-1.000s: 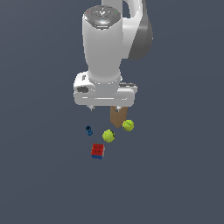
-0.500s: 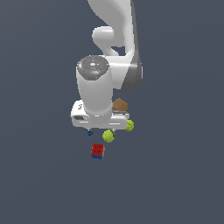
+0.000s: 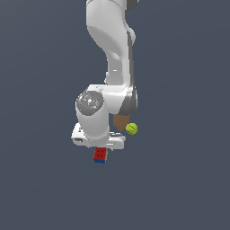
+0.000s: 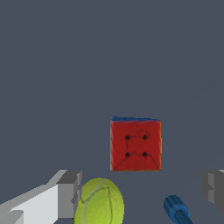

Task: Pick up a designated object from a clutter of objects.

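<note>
The designated object, a red studded block with a blue lower layer, lies flat on the floor. The exterior view shows this block just below the lowered hand. My gripper is open, with its grey fingers wide apart and nothing between them. The block lies just beyond the gap, apart from both fingers. Of the clutter of objects, a tennis ball sits by one finger and a dark-blue peg nearer the other. The fingertips are hidden in the exterior view.
A second tennis ball and the tall brown box stand close behind the hand on the exterior view's right. The arm's white links rise above them. All around is plain dark grey floor.
The arm has folded down and the hand has dropped low over the clutter. It now hides one tennis ball and the peg in the exterior view. The objects have not moved.
</note>
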{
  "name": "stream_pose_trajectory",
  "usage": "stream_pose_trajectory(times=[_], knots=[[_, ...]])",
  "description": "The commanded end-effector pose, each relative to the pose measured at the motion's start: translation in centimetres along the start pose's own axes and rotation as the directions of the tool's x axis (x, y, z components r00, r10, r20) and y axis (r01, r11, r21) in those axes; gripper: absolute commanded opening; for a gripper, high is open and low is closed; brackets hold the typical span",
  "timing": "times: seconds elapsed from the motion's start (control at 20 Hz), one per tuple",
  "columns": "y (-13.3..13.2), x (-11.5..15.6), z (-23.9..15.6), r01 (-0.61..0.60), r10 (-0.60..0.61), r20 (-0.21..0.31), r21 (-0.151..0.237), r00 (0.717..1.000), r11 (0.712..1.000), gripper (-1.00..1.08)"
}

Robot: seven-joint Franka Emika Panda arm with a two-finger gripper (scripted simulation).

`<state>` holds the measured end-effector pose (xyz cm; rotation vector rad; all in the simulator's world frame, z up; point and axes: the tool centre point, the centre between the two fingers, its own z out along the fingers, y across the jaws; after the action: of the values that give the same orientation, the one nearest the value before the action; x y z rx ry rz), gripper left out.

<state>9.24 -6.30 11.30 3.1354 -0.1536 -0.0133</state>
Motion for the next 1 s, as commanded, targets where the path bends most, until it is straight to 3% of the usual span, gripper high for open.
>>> stream_pose_trajectory(times=[0.0, 0.6, 0.95], knots=[[0.3, 0.4, 1.3, -0.007, 0.007, -0.005, 0.001, 1.0, 1.0, 1.0], [0.6, 0.8, 3.2, -0.015, 0.015, -0.007, 0.003, 1.0, 1.0, 1.0], [0.6, 0.7, 6.5, -0.016, 0.016, -0.007, 0.003, 1.0, 1.0, 1.0]])
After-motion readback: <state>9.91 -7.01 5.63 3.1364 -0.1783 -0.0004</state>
